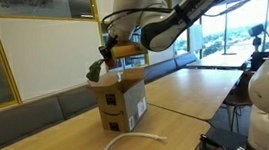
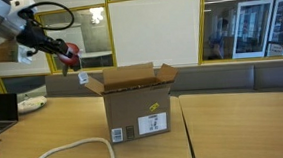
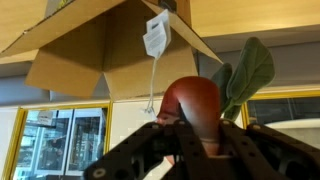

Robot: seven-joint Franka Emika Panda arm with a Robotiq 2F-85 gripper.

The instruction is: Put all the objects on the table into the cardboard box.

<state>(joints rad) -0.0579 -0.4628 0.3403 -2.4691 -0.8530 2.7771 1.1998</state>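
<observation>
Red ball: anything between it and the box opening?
Nothing visible. The gripper holds the red ball beside the cardboard box, whose flaps are open. Only the near flap juts toward it, close to the dangling white tag.

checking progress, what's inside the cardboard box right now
The cardboard box stands with flaps open, but its walls hide the inside in both exterior views. The red ball-like thing is outside, in the gripper.

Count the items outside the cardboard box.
At least 4: a red toy with green leaves in the gripper; a white cord, a laptop and a white object on the table. Others may be hidden inside the box.
</observation>
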